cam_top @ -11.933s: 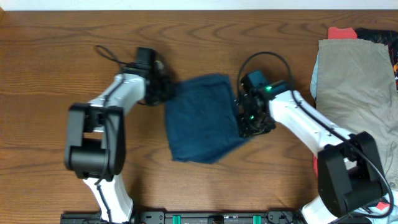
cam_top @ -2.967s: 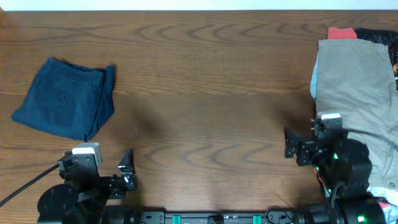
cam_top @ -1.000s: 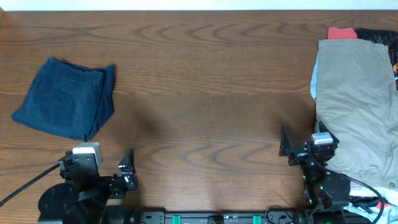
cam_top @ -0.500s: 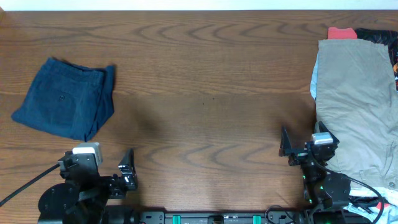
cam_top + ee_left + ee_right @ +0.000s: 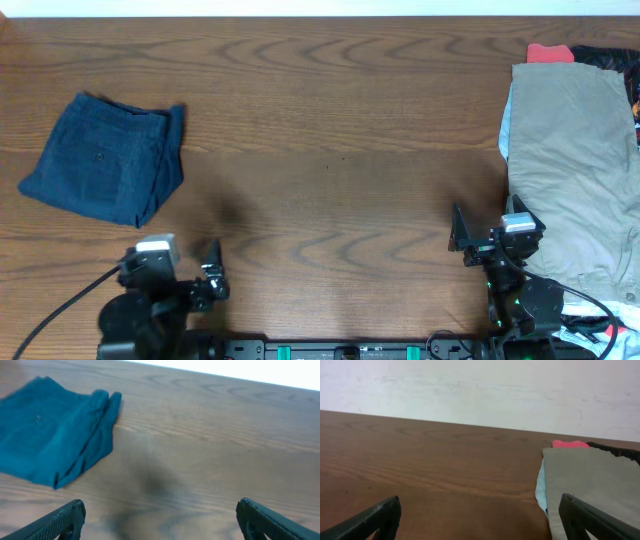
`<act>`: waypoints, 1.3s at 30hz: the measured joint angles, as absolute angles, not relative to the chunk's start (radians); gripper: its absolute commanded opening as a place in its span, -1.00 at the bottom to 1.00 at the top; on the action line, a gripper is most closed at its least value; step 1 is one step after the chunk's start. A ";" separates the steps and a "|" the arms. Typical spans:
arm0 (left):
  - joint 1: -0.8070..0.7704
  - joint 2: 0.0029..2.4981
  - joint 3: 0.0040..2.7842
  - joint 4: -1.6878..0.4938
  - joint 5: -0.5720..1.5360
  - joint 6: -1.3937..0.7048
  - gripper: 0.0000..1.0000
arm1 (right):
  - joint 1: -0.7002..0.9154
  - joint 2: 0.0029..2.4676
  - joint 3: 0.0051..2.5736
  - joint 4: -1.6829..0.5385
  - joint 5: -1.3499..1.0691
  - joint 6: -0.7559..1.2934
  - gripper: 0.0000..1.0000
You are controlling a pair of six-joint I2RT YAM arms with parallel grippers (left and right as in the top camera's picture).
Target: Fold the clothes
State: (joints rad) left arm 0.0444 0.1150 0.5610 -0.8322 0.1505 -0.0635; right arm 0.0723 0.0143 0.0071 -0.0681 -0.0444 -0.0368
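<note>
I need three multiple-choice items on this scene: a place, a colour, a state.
1. Where on the table do the folded blue shorts lie? A) far left B) centre C) right edge
2. What colour is the large garment at the right edge? A) red B) khaki-grey C) white
3. In what state is the left gripper? A) shut on the shorts B) shut on a cable C) open and empty
Answers: 1 A, the shorts sit alone at the left; 2 B, its broad surface is khaki-grey; 3 C, its jaws stand wide apart over bare wood.
</note>
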 measured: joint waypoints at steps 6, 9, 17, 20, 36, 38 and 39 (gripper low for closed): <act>0.045 0.016 0.311 -0.624 0.150 -0.080 0.95 | 0.072 0.014 0.007 -0.068 -0.044 -0.036 0.99; 0.045 0.013 0.234 -0.504 0.150 -0.080 0.96 | 0.072 0.014 0.007 -0.068 -0.044 -0.036 0.99; 0.045 0.010 0.042 -0.060 0.150 -0.082 0.96 | 0.072 0.012 0.007 -0.069 -0.044 -0.036 0.98; 0.044 0.010 0.022 -0.014 0.150 -0.077 0.96 | 0.072 0.012 0.007 -0.068 -0.044 -0.036 0.98; 0.038 0.010 0.023 -0.026 0.139 -0.047 0.96 | 0.072 0.012 0.007 -0.068 -0.044 -0.036 0.99; 0.038 0.010 0.023 -0.026 0.139 -0.047 0.96 | 0.072 0.012 0.007 -0.068 -0.044 -0.036 0.99; 0.038 0.010 0.023 -0.026 0.138 -0.048 0.96 | 0.072 0.012 0.007 -0.068 -0.044 -0.036 0.99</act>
State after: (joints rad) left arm 0.0383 0.0101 0.0227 -0.0257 0.1383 -0.0479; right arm 0.0723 0.0124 0.0071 -0.0685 -0.0441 -0.0364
